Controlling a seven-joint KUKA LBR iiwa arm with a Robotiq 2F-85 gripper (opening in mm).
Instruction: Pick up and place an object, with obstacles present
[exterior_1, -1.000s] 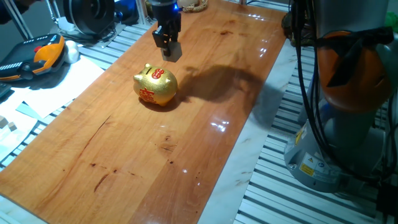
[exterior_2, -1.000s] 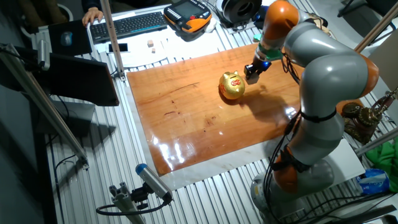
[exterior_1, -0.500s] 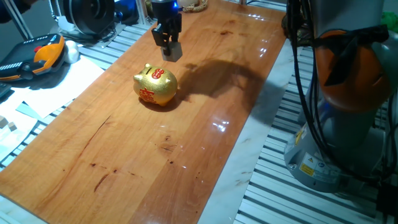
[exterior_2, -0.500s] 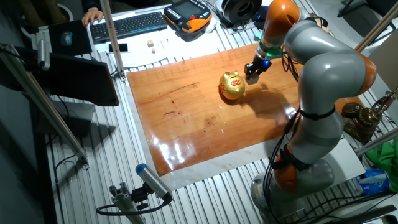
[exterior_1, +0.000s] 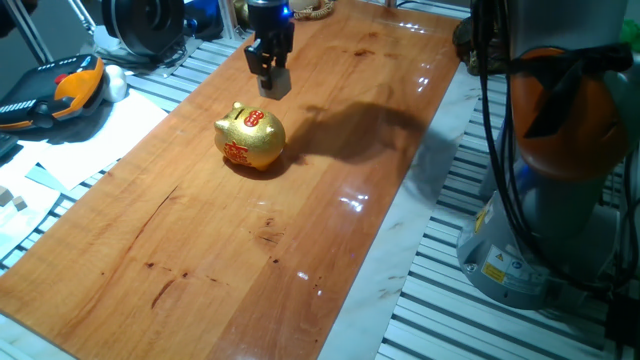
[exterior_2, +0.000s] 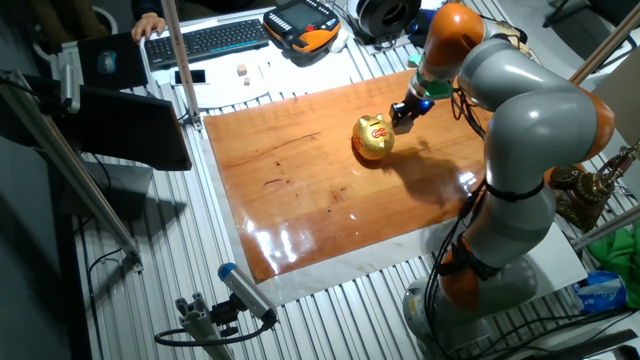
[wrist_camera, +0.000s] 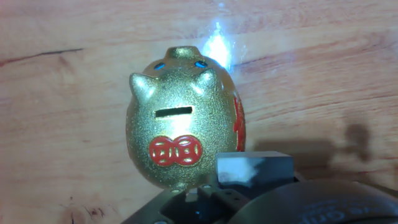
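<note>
The gripper (exterior_1: 273, 82) is hanging above the table (exterior_1: 330, 210), just behind the gold piggy bank (exterior_1: 250, 138) in one fixed view, pointing down w/ its tips clear of the wood. In the other fixed view the gripper (exterior_2: 405, 115) is sitting just right of the bank (exterior_2: 372, 138), close but not touching as far as can be told.

The fingers are apart, about half open; the hand view is showing the cube and dark housing at the bottom edge. The wooden cube is being held.

The wooden cube – can't find it on the table in any view; it's between the fingers.

The piggy bank (wrist_camera: 184, 137) is filling the hand view: standing upright, coin slot on top, red coin emblem below the slot, red marking on its side, ears and blue eyes facing away from the camera. It's casting a shadow to the right.

Off the table edge: an orange-and-black pendant (exterior_1: 62, 92), white paper (exterior_1: 95, 135), a keyboard (exterior_2: 212, 40). The grey-and-orange arm (exterior_2: 525, 120) is arching over the table's right side.
</note>
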